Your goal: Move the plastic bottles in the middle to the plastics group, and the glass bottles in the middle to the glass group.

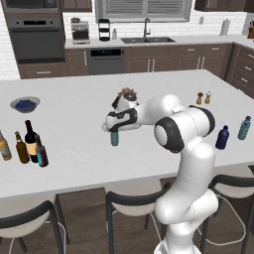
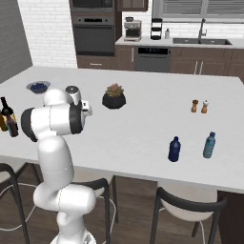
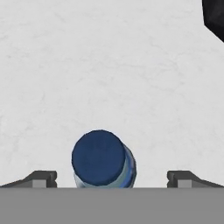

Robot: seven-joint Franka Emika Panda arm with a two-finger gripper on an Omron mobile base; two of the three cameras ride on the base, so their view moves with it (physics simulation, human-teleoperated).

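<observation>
The white tabletop [image 1: 74, 119] carries everything. The tool [image 3: 111, 179] hangs spread wide, holding nothing, directly above the upright light-blue plastic bottle [image 1: 114, 137] in the middle. The bottle's long axis is vertical; its blue cap [image 3: 98, 157] sits between the fingertips [image 3: 43, 178], slightly left of centre, so a straight descent looks right.

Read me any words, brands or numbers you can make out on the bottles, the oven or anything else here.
None can be read.
Wine bottle: cream label, too blurred to read.
Amber bottle: pale label, too blurred.
Dishwasher: panel lights, too small.
Light-blue bottle: plain blue cap, no text.
</observation>
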